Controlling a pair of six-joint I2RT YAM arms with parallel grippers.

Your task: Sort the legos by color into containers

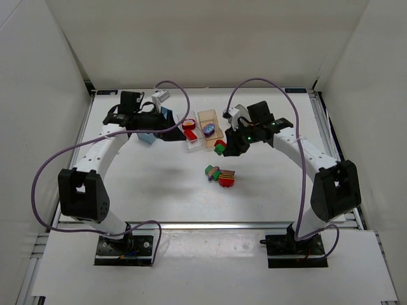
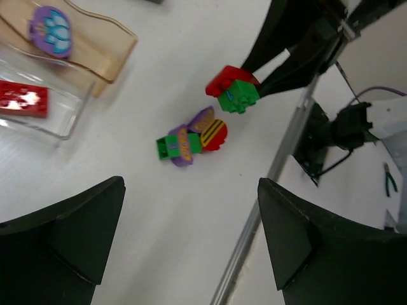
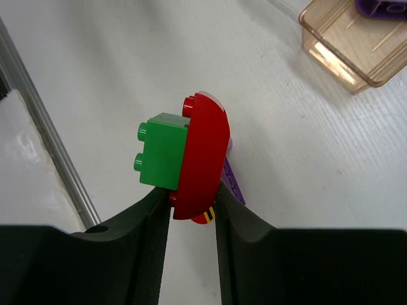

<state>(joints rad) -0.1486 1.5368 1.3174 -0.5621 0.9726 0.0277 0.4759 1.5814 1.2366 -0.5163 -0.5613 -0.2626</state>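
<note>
My right gripper (image 1: 222, 147) (image 3: 191, 197) is shut on a red curved lego with a green lego stuck to it (image 3: 187, 152), held above the table just right of the bins. It also shows in the left wrist view (image 2: 232, 89). A small pile of green, purple and red-striped legos (image 1: 219, 175) (image 2: 191, 140) lies mid-table. The clear bin (image 1: 193, 145) (image 2: 70, 117) holds a red lego (image 2: 22, 98). The peach bin (image 1: 205, 116) (image 2: 102, 51) (image 3: 343, 57) holds a purple piece (image 2: 54, 28). My left gripper (image 1: 165, 121) (image 2: 191, 184) is open and empty, between the light blue bin (image 1: 147, 137) and the clear bin.
A small pale grey box (image 1: 160, 97) stands at the back behind the right arm. White walls close the table on three sides. A metal rail (image 2: 280, 165) (image 3: 44, 127) runs along the table's near edge.
</note>
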